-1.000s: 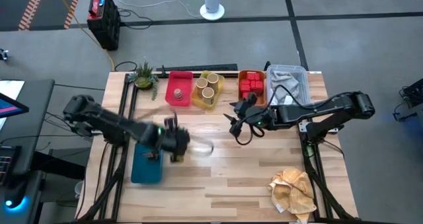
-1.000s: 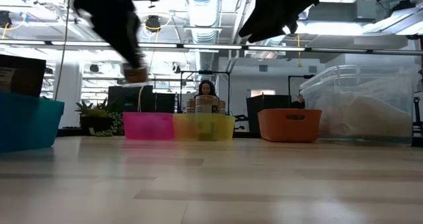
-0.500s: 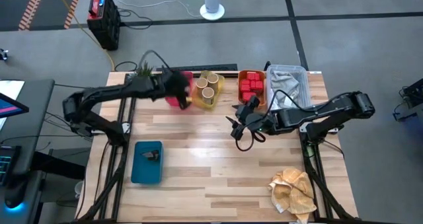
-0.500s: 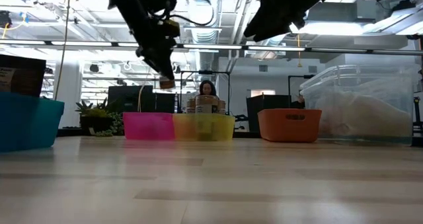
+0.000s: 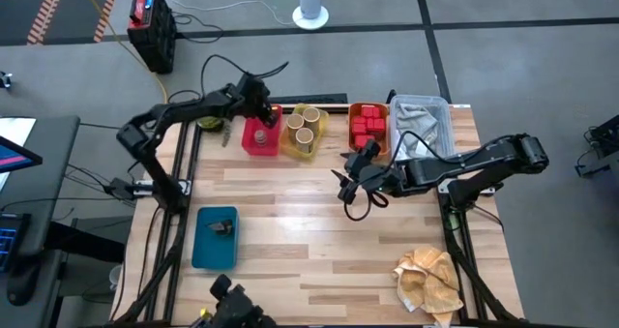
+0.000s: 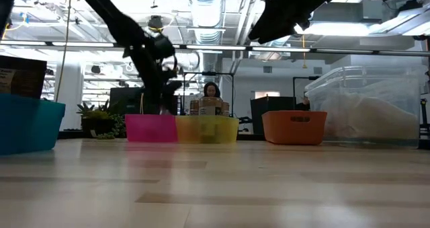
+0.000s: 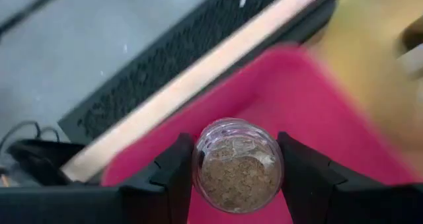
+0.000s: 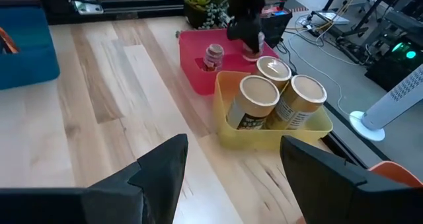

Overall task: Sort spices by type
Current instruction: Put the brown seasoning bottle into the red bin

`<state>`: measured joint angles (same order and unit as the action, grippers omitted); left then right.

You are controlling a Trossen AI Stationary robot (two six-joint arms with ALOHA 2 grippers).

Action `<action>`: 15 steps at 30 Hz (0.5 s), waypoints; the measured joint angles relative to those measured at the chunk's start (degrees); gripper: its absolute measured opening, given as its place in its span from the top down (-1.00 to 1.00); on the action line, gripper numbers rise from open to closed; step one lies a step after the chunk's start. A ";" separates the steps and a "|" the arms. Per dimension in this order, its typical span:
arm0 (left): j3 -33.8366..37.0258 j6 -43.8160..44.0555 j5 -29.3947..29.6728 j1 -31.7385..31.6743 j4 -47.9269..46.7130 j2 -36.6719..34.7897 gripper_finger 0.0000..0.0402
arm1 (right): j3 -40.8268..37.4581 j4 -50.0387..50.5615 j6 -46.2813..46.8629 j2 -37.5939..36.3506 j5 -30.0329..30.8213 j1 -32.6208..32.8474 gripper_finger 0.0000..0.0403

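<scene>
My left gripper point(image 5: 259, 113) hovers over the pink tray point(image 5: 248, 146) at the table's far edge, shut on a small glass jar point(image 7: 236, 166) of brownish spice. Another such jar point(image 8: 213, 54) stands in that tray. The yellow tray point(image 5: 300, 152) beside it holds three tan cylinders point(image 8: 258, 100). Red tins point(image 5: 368, 127) fill the orange tray. My right gripper point(image 5: 344, 179) hangs open above the table's middle, touching nothing; its fingers frame the right wrist view point(image 8: 231, 178). My left gripper pinches the jar between its two fingers, one on each side of its round wall point(image 7: 198, 168). The fingers point(image 7: 173, 179) slant down toward the table's far edge. The jar is held over the pink tray point(image 7: 291, 98), its round end facing the wrist camera.
A blue tray point(image 5: 215, 237) with a small item inside lies near the left front. A clear bin point(image 5: 424, 125) sits at the far right, and a beige cloth point(image 5: 430, 280) lies at the right front. A potted plant point(image 5: 211, 109) stands left of the pink tray.
My left gripper has swung from right of the blue tray, across the table to the far edge, sinking and rolling as it went. It now hangs over the pink tray, the jar still between its fingers.
</scene>
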<state>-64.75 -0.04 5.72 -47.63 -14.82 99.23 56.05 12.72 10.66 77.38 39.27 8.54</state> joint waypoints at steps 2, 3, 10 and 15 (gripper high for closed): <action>0.00 -0.09 -0.96 -0.43 -0.34 1.88 0.13 | 0.00 0.57 0.00 0.00 -0.10 0.00 -0.37; 0.00 -0.13 -1.35 -0.45 -0.62 2.50 0.13 | 0.00 0.68 -0.02 0.00 -0.14 -0.02 -0.37; -0.01 -1.89 -2.68 0.69 -0.73 3.94 -0.11 | 0.00 0.59 -0.86 0.00 -0.18 -0.28 -0.37; 0.00 -4.26 -2.63 1.07 -0.93 1.25 -0.29 | 0.00 1.73 -1.03 -0.43 -0.25 -1.36 -0.37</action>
<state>-64.75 -4.30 3.09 -46.57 -15.76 100.48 56.05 14.45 9.63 76.96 39.03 7.18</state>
